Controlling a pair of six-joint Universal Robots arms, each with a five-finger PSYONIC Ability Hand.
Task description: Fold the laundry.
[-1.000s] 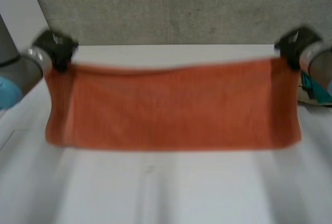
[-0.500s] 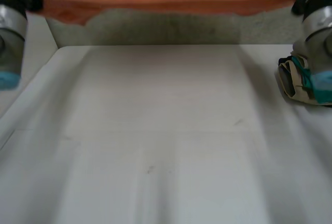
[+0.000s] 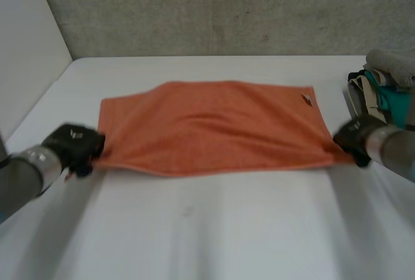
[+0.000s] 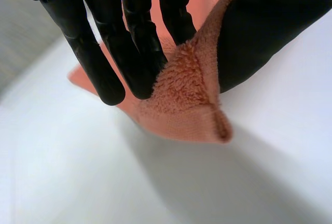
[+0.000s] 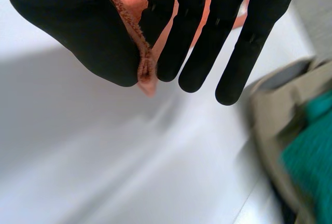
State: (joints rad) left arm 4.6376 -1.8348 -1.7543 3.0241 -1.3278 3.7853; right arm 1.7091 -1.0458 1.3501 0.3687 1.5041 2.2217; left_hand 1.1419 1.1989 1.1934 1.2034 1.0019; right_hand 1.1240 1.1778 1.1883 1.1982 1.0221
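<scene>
Our left hand (image 3: pixel 71 145) and right hand (image 3: pixel 353 139) in thumb-finger pinch on near corners of orange towel (image 3: pixel 214 128) on table (image 3: pixel 214 228).

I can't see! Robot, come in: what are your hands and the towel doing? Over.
Left robot hand pinches near left corner of orange towel. Right robot hand pinches near right corner. Towel spread on table. Clothes pile beside, clear of it.

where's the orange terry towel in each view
Head view: orange terry towel spread flat mid-table, left hand and right hand at its near corners.
Left wrist view: a corner pinched by the left hand.
Right wrist view: a corner pinched by the right hand.
Shared landmark: the white table.
</scene>
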